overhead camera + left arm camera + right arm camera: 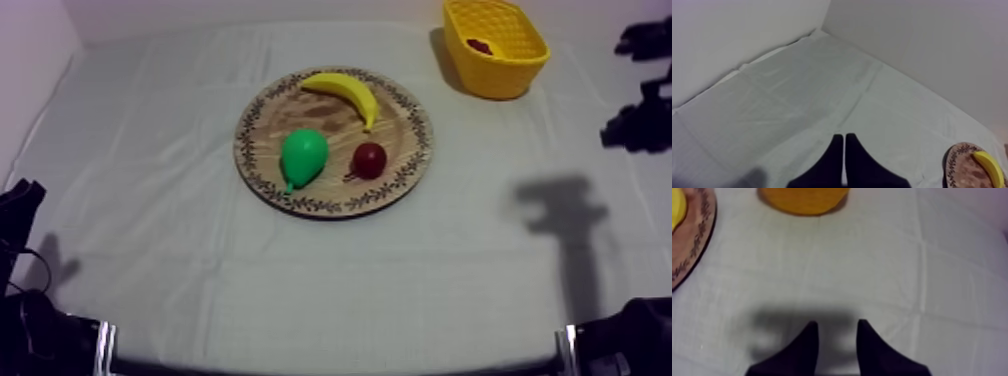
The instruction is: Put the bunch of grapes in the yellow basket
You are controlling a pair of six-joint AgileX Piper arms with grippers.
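On the board (405, 130), banana (345, 90), pear (303, 155), small red fruit (369, 159) — left pincer (844, 137) closed, right pincer (837, 324) parted, both empty

One board (408, 128), one basket (500, 78) — one banana (345, 88), one pear (303, 155), one small red fruit (369, 159), one dark-red lump (480, 45)

Soft, even light is coming down from above, keeping the grey-white cloth (180, 250) bright without glare. A dark, diffuse shadow is lying on the cloth just ahead of the right gripper (836, 324), and a fainter one is sitting beside the left gripper (844, 136). The yellow basket (500, 75) is casting its shadow toward the wooden board (400, 175), and the walls (922, 50) are taking on a faint violet tint.
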